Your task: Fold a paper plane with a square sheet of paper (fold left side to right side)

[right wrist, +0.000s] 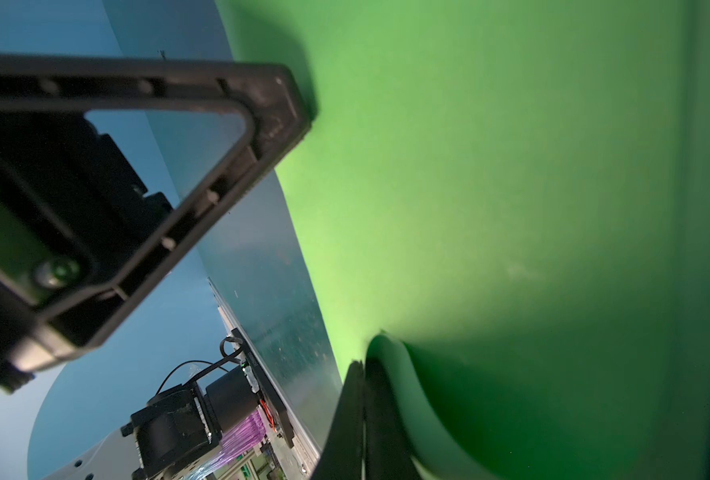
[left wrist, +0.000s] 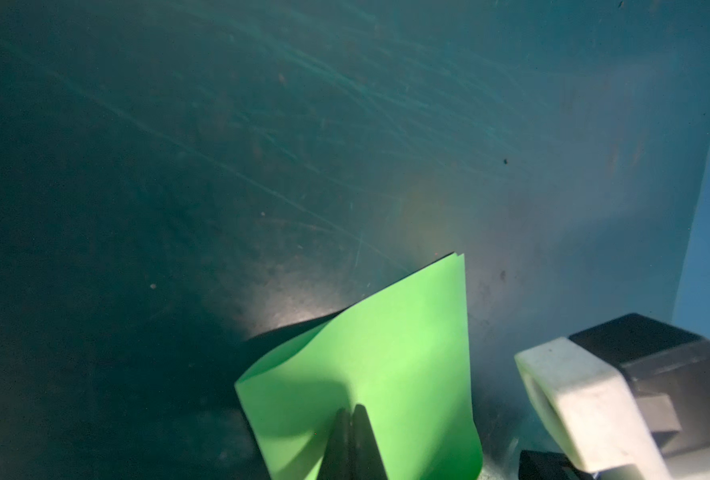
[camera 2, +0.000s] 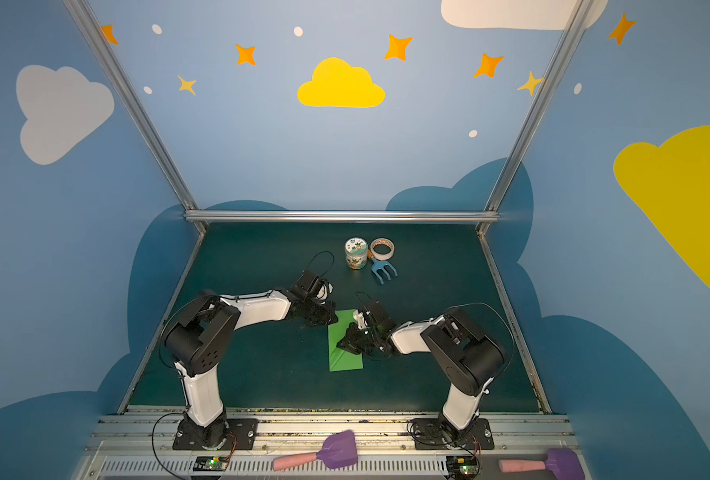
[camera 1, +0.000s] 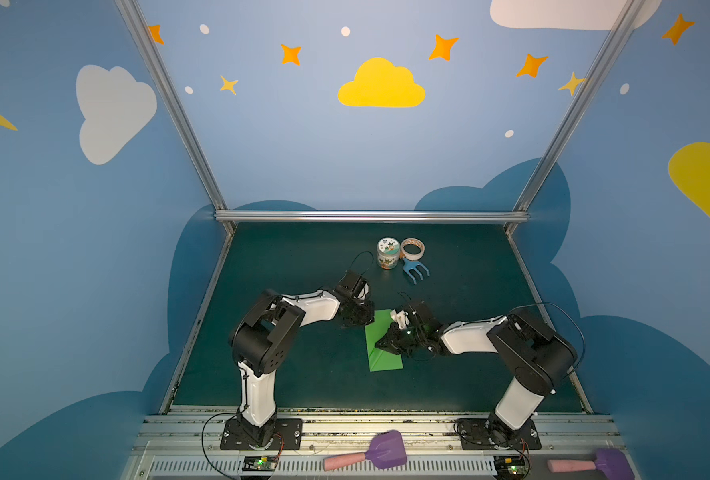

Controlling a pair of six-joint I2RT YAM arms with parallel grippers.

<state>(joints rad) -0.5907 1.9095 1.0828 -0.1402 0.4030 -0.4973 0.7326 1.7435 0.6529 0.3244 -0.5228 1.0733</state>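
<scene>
The square sheet of paper is bright green and lies mid-table, doubled into a narrow rectangle with a diagonal crease near its front end. No dart-shaped paper plane is in view. My left gripper is at the sheet's far left corner. In the left wrist view it is shut on the paper, which bows up off the mat. My right gripper reaches over the sheet's middle. In the right wrist view it is shut on a curled edge of the paper.
A printed jar, a tape roll and a small blue rake sit behind the sheet. Two purple shovels with pink handles lie on the front rail. Walls and metal posts enclose the dark green mat.
</scene>
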